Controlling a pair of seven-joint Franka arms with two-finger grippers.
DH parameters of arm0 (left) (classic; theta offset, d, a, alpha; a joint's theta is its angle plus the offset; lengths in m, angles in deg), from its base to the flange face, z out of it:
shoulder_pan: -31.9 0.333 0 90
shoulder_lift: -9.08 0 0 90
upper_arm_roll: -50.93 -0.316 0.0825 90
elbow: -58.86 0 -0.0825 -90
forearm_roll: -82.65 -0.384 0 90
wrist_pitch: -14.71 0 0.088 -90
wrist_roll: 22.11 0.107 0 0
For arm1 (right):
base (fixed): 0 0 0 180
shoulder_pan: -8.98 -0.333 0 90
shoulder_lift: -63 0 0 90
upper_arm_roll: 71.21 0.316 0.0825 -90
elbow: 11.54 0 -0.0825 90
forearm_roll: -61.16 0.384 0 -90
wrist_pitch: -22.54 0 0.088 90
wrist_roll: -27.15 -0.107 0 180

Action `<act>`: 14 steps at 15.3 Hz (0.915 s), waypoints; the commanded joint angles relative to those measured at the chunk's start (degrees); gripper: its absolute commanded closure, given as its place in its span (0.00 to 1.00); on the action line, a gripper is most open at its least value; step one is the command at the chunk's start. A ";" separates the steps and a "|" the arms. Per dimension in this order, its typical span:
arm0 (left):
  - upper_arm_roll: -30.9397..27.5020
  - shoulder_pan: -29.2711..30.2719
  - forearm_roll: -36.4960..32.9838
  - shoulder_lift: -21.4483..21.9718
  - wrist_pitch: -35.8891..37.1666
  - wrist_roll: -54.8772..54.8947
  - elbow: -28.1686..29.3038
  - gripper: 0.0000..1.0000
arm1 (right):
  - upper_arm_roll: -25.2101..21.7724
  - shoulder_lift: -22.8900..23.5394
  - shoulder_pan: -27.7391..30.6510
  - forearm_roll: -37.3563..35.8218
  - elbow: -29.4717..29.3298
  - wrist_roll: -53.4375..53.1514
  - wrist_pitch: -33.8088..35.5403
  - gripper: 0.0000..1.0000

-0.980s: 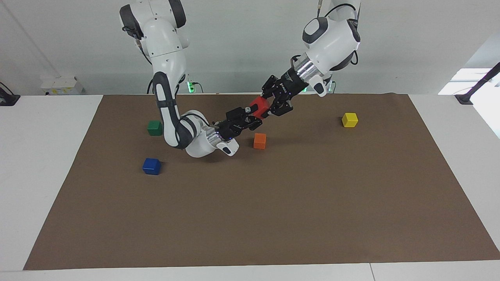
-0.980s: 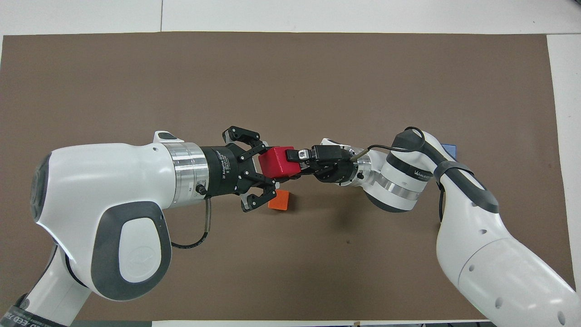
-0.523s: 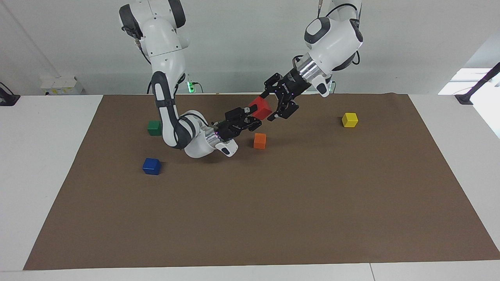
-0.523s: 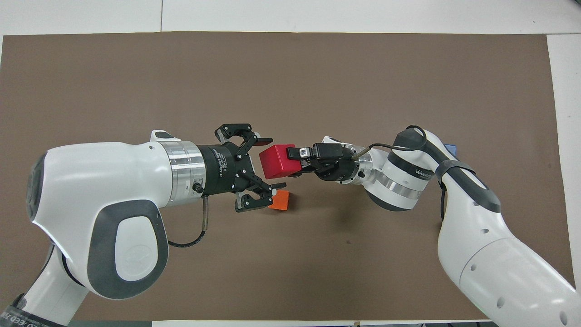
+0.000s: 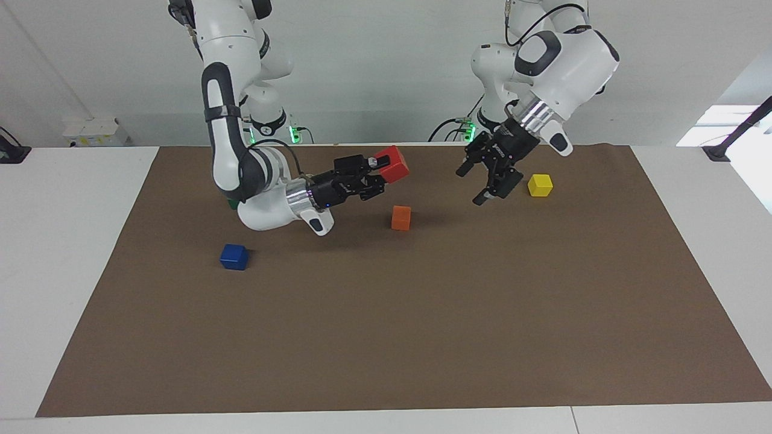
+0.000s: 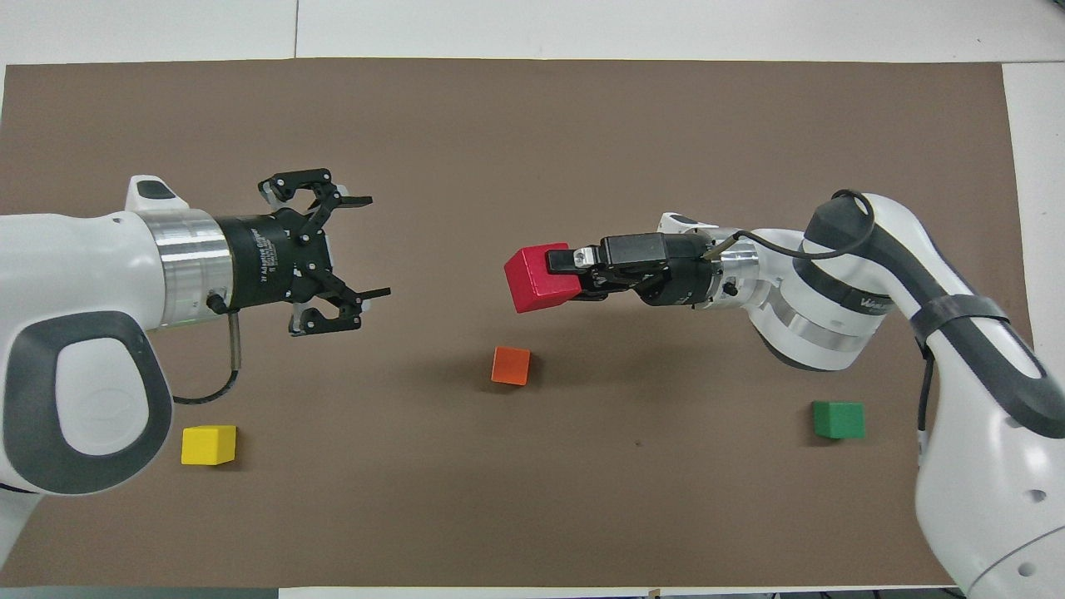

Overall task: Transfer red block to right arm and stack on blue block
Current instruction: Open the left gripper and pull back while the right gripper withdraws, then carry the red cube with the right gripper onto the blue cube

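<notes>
- The right arm's black two-finger end effector [image 5: 379, 170] [image 6: 556, 273] was seen clamped on the small bright red cube [image 5: 391, 164] [image 6: 539, 277], which was held in the air over the brown mat [image 5: 422, 313] [image 6: 532, 125] covering the tabletop, above a spot a little farther from the robots than the small orange cube [image 5: 401, 217] [image 6: 511, 365].
- The red cube was gripped at one side only, with most of its body projecting past the fingertips toward the left arm's end of the tabletop.
- The large white jointed right arm [image 5: 235, 114] [image 6: 907, 291] was seen bent low at its wrist, a small blue light showing there in the facing view.
- The left arm's black end effector [image 5: 490, 181] [image 6: 349, 249] was seen with its fingers spread apart and holding nothing, raised over bare mat and well apart from the red cube.
- The small yellow cube [image 5: 540, 185] [image 6: 209, 444] was seen resting on the mat beside that end effector, toward the left arm's end of the tabletop.
- The small deep blue cube [image 5: 234, 257] was seen resting on the mat toward the right arm's end, farther from the robots than the orange cube, with nothing on top of it; in the overhead view it was hidden by the right arm.
- The small green cube [image 6: 838, 419] was seen on the mat nearer to the robots than the blue cube.
</notes>
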 commanded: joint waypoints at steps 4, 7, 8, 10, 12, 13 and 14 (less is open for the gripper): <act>0.25 10.54 -14.38 0.90 9.39 20.00 -0.24 0.00 | 0.13 -12.25 7.39 -22.57 0.61 -10.76 -6.76 1.00; 0.25 13.36 -21.75 0.81 11.34 27.92 -0.77 0.00 | -0.05 -15.67 9.86 -36.25 -0.88 -13.31 -6.84 1.00; 0.25 13.89 -22.82 0.81 11.43 30.73 -0.77 0.00 | -0.05 -16.47 10.65 -42.22 -2.10 -13.93 -6.84 1.00; -0.36 14.51 -24.75 0.64 12.21 36.79 -1.03 0.00 | -0.05 -17.87 11.53 -55.14 -4.83 -15.69 -6.84 1.00; -0.45 14.69 -28.18 -0.58 13.44 46.18 -3.39 0.00 | 0.04 -18.58 11.53 -66.84 -6.59 -16.48 -7.63 1.00; -0.45 14.52 -31.68 -2.59 16.06 48.75 -6.45 0.00 | -0.05 -18.67 11.54 -70.29 -7.47 -17.44 -7.98 1.00; -0.45 14.60 -35.89 -4.44 18.87 51.13 -9.61 0.00 | -0.05 -18.67 11.62 -74.41 -8.52 -18.32 -7.99 1.00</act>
